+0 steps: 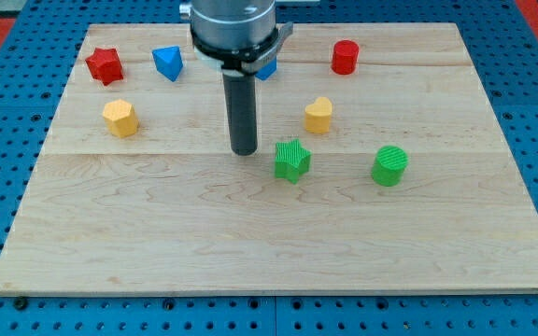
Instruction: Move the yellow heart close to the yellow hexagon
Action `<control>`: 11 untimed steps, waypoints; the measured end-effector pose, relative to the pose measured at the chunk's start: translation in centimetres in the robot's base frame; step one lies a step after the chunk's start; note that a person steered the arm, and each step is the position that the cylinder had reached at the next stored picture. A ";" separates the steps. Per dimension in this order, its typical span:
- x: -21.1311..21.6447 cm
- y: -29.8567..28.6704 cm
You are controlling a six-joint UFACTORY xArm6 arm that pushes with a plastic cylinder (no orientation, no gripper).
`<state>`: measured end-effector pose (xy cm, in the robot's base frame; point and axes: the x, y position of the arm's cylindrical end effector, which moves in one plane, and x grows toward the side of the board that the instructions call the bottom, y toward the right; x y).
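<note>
The yellow heart lies right of centre on the wooden board. The yellow hexagon lies at the view's left, far from the heart. My tip rests on the board between them, nearer the heart, about 80 px to its left and slightly lower. It touches no block. The green star sits just right of my tip.
A red star and a blue block lie at the top left. Another blue block is partly hidden behind the rod's mount. A red cylinder is top right, a green cylinder right.
</note>
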<state>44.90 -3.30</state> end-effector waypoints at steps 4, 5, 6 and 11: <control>-1.1 9.8; -3.5 13.8; -5.9 14.7; -5.2 -7.8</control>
